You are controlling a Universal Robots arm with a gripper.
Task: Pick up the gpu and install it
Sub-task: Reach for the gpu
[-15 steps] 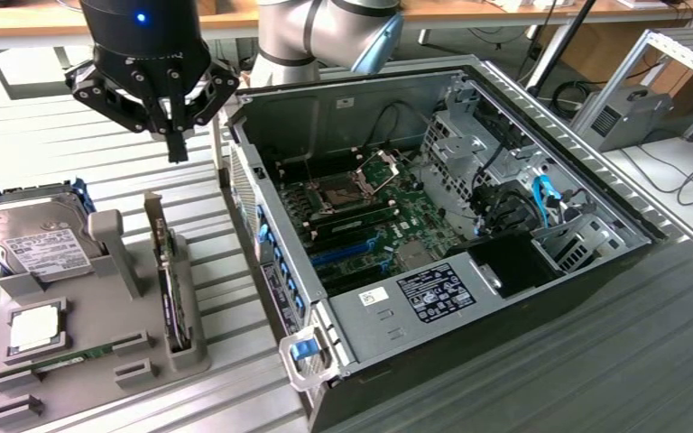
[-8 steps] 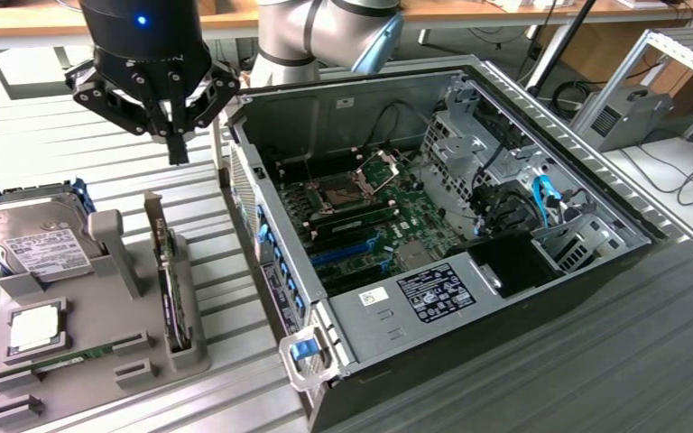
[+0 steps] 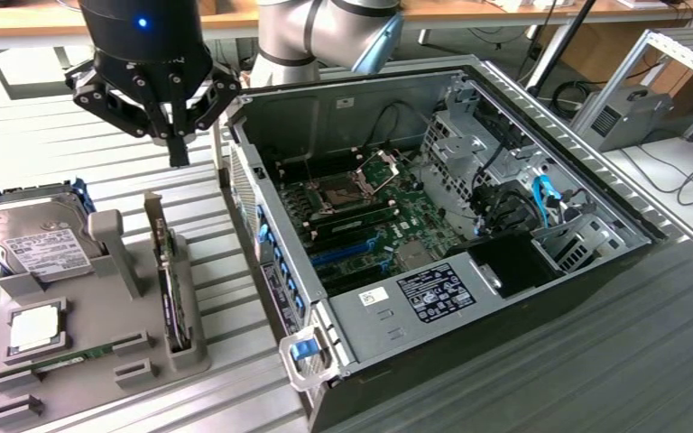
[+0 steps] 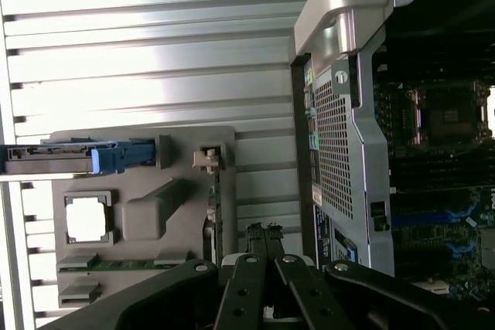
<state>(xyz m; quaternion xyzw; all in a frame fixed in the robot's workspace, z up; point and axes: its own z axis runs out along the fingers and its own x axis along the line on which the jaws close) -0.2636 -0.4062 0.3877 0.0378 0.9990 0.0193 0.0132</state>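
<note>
Green gpu (image 3: 176, 298) stands on edge in grey tray (image 3: 82, 311), beside open case (image 3: 359, 316). My claw (image 3: 178, 155) hangs above one end, clenched, holding nothing. Gpu's long side runs away from claw, down tray.

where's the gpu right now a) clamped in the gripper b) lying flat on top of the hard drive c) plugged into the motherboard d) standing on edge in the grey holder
d: the gpu stands on edge in a slot of the grey holder beside the open case, while the gripper is shut, empty and clear of it.
</note>
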